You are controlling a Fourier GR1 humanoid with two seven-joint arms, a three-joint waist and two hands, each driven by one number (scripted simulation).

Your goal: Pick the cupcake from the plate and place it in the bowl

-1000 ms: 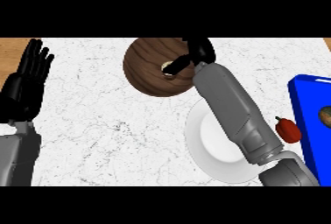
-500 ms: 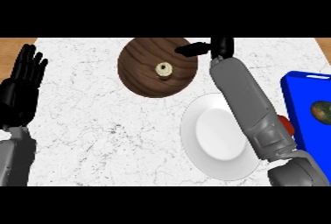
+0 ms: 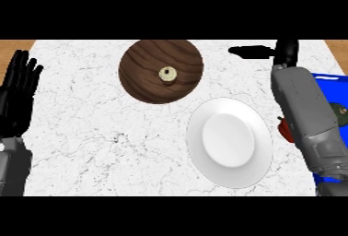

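The cupcake (image 3: 166,74) sits inside the brown wooden bowl (image 3: 146,60) at the upper middle of the counter. The white plate (image 3: 229,142) lies bare to the bowl's lower right. My right hand (image 3: 280,50) is at the upper right, to the right of the bowl and apart from it, its fingers straight and holding nothing. At the left edge my left hand (image 3: 19,92) rests open with fingers up.
A blue tray (image 3: 334,92) lies at the right edge, mostly behind my right forearm (image 3: 304,110); a red item (image 3: 284,130) and a green item (image 3: 338,110) peek out beside it. White marble counter (image 3: 102,147) spreads below the bowl.
My right hand let go of the cupcake in the bowl and drew away to the right. The left hand stays at rest.
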